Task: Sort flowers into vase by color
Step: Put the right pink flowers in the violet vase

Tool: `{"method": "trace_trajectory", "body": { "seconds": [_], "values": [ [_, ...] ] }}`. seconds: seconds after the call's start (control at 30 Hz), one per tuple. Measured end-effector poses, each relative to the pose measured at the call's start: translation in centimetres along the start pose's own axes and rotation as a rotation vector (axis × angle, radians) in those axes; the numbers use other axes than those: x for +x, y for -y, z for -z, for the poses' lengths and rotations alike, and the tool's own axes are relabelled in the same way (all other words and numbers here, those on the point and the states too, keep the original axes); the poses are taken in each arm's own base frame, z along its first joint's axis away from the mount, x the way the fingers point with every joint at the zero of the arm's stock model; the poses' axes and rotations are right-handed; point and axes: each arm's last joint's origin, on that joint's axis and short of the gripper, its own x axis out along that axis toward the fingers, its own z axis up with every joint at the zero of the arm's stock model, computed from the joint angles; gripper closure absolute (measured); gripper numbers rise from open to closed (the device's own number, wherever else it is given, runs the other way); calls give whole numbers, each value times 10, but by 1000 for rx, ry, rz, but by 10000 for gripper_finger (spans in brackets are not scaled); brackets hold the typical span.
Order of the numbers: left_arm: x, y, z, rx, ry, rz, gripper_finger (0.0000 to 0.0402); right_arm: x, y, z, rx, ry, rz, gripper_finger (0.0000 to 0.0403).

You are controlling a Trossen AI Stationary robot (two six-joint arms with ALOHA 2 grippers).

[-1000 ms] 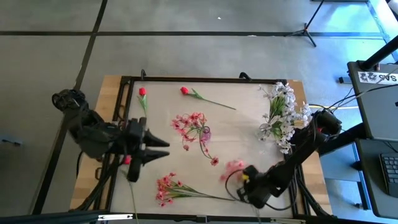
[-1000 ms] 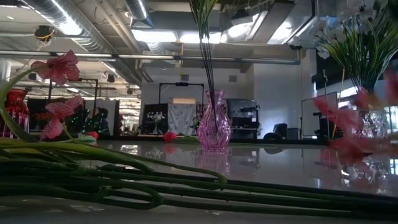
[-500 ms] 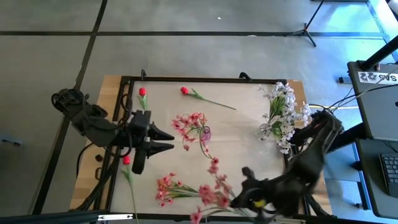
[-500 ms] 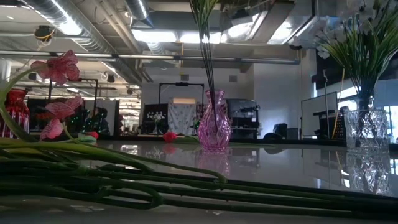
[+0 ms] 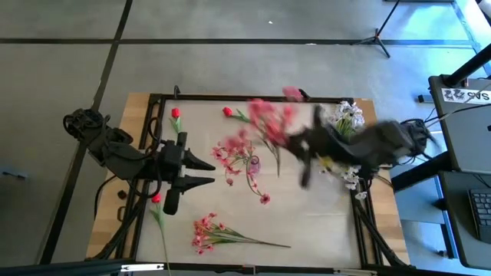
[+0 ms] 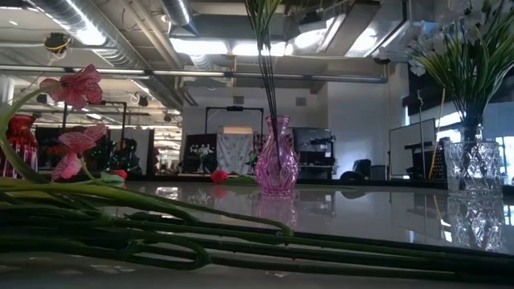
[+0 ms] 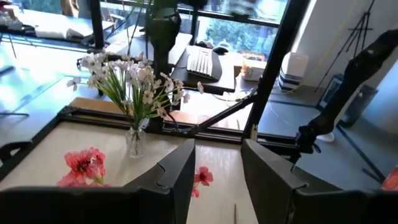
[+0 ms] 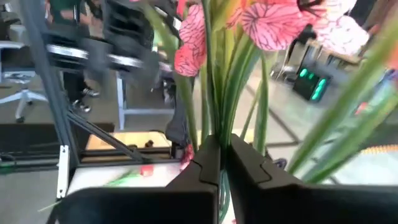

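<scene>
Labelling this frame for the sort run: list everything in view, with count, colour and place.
Held spray: one, pink, in the air over the far middle.
Pink vase: one, table centre, pink blossoms in it.
Clear vase: one, right side, white flowers.
Loose pink spray: one, near edge.
Red buds: three, far left and near left.
Left gripper: fingers open, waiting left.
Right gripper: shut on the held spray.

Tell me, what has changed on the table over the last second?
The right gripper, shut on a pink spray, swung from the table's near edge up and across to the far side, beside the white flowers. The left gripper stayed open at the left side. The pink vase, red buds and the other pink spray lie as before.
</scene>
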Motion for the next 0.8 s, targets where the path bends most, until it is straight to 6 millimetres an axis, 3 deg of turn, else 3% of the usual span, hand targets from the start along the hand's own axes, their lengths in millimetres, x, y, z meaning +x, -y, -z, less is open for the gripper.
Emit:
{"method": "trace_trajectory", "body": {
  "seconds": [0.17,0.37,0.6,0.8],
  "values": [
    [0,0,0,-3,0,0,272,47,52,12,-29,-48,-137,397],
    [-1,1,1,-100,-6,3,272,67,109,23,-96,-53,-282,396],
    [-1,-1,1,-206,12,-41,272,55,145,48,-151,71,-314,398],
    [1,-9,0,-276,66,-185,272,46,145,86,-127,240,-303,399]
  ]
}}
